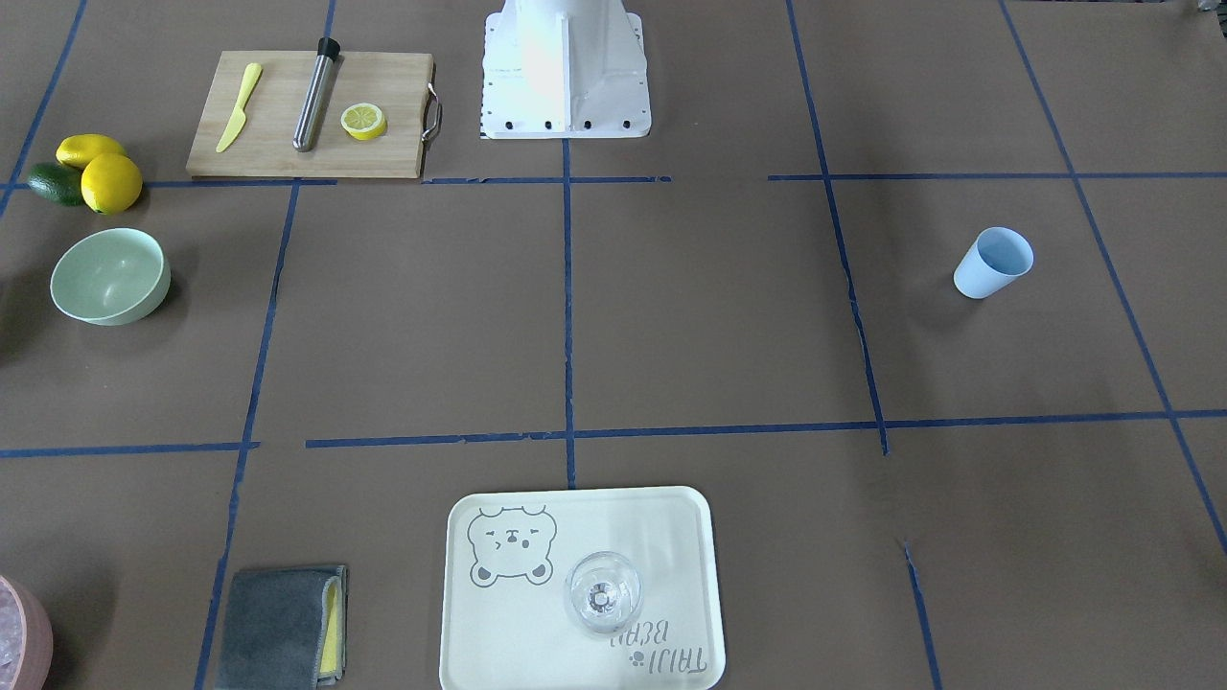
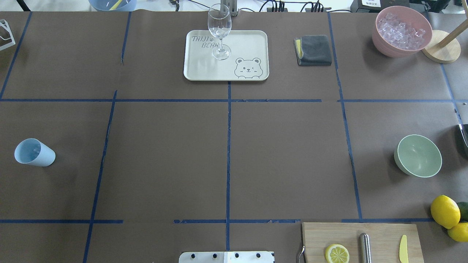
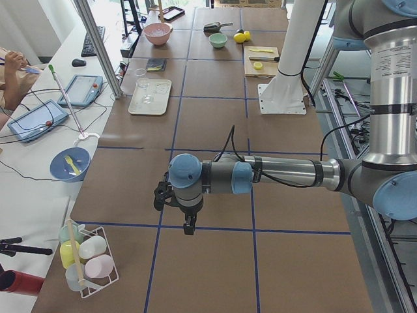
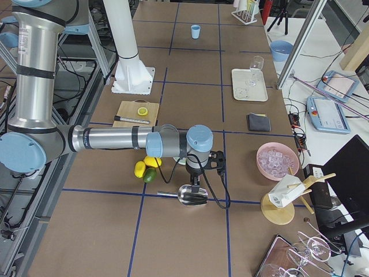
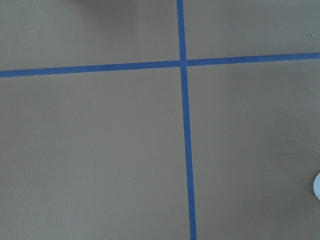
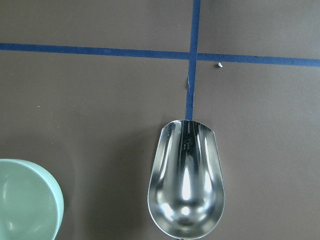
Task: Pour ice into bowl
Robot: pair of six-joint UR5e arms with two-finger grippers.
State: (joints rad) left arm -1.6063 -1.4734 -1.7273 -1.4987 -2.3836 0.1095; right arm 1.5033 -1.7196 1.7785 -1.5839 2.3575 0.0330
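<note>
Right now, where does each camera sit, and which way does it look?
Front-facing: across the table, facing the robot's white base; no arms.
Overhead: above the robot's base, looking down at the bowl; base edge only.
Left: table end, along it; left arm near.
Right: opposite end; right arm near.
Left wrist: straight down at taped table; no body.
Right wrist: down at scoop; no body.
Shared: overhead and front-facing both show the bowl.

The pale tray (image 2: 248,40) carries grey lettering "TAIJI BEAR" at its 10 o'clock corner in the overhead view; in the front-facing view the same words read upside down at the tray's (image 1: 585,517) 5 o'clock corner; vertical print on the left arm (image 3: 389,62) is too small to read.
</note>
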